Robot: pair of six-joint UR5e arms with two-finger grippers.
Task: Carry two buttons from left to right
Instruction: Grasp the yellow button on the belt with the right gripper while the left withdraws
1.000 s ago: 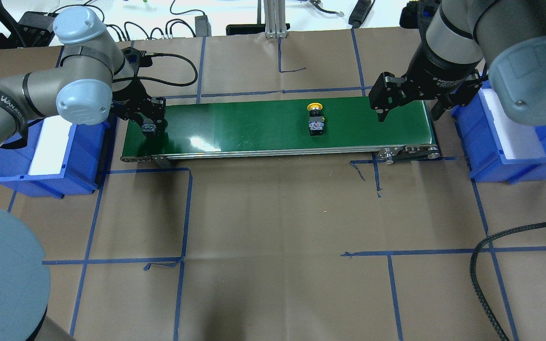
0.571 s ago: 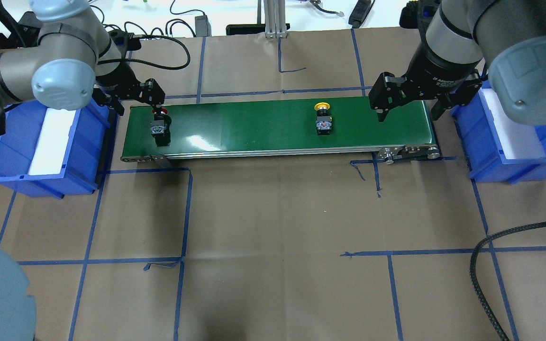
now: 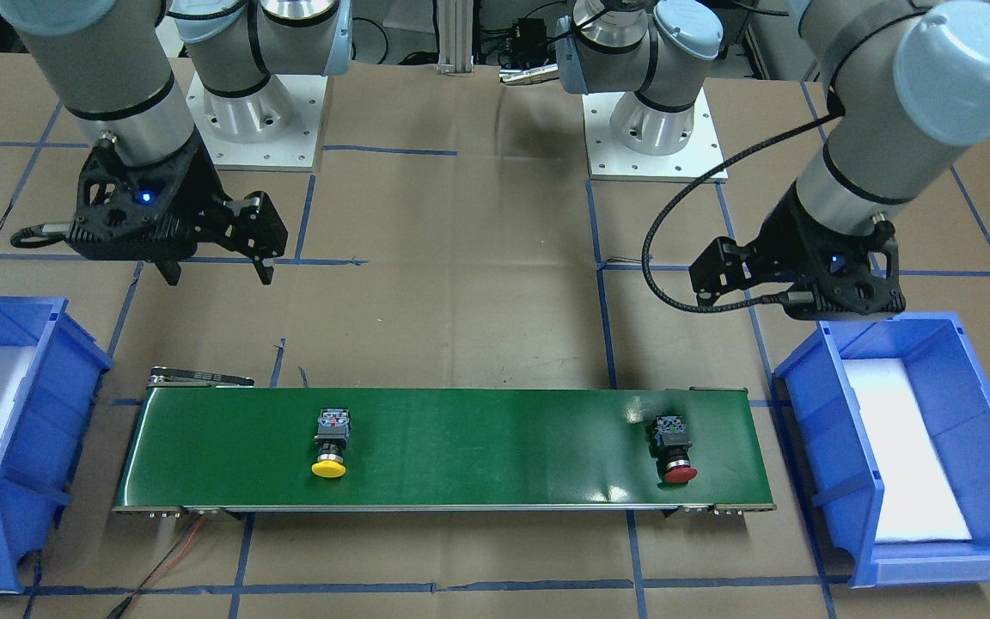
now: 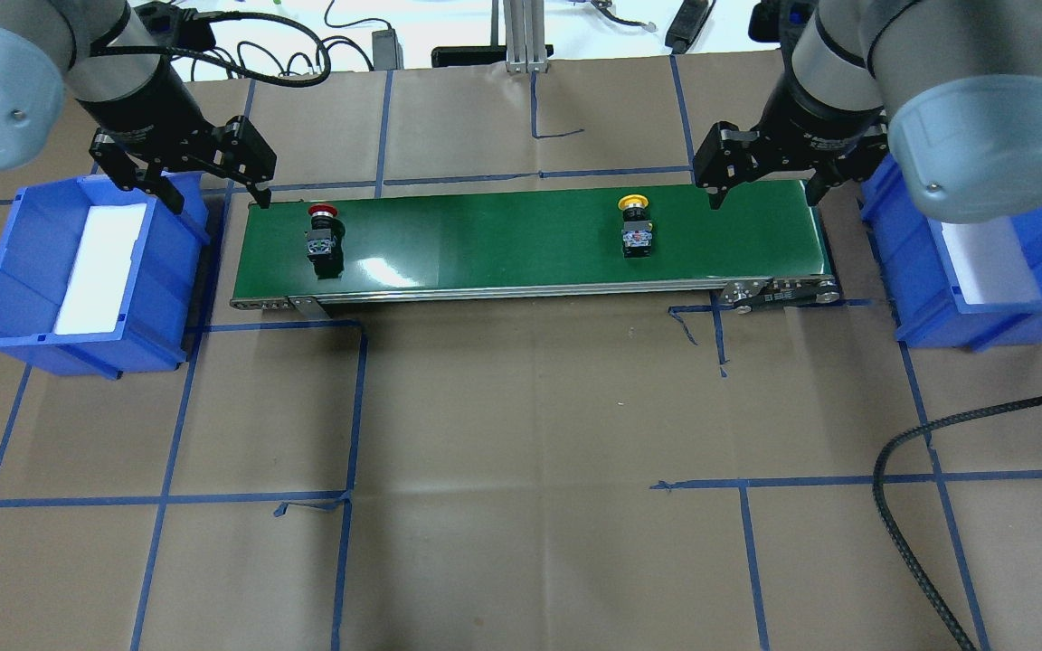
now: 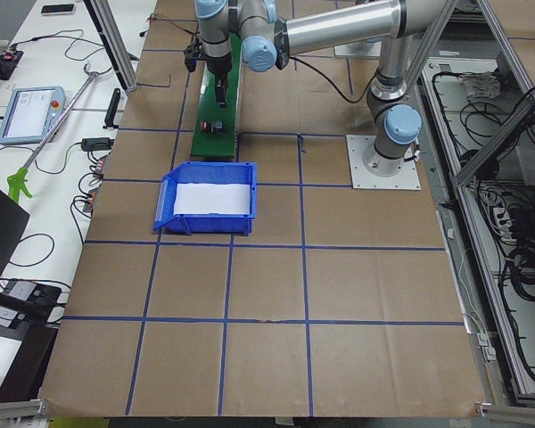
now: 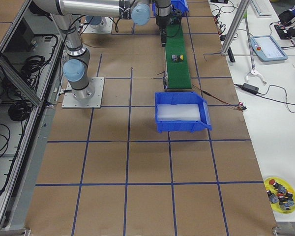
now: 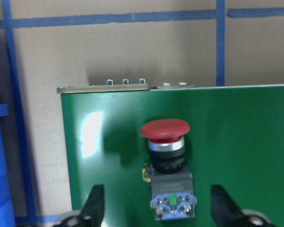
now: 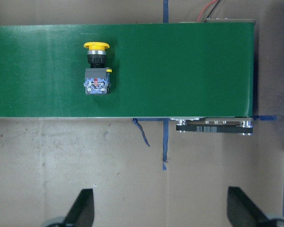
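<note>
The red button (image 4: 323, 239) lies on its side near the left end of the green conveyor belt (image 4: 485, 237). It also shows in the front view (image 3: 675, 447) and the left wrist view (image 7: 168, 175). The yellow button (image 4: 636, 228) lies on the belt right of the middle, also in the front view (image 3: 332, 443) and the right wrist view (image 8: 97, 75). My left gripper (image 4: 212, 188) is open and empty, raised over the belt's left end. My right gripper (image 4: 763, 194) is open and empty above the belt's right end, right of the yellow button.
A blue bin (image 4: 5, 271) with a white foam liner stands left of the belt, and a like blue bin (image 4: 982, 318) stands at its right end. Blue tape lines cross the brown table cover. A black cable (image 4: 901, 470) lies at the front right.
My left gripper let go of the red button on the belt, opened and drew up and back to the left. Both buttons moved rightward along the belt. My right gripper shifted slightly back.
</note>
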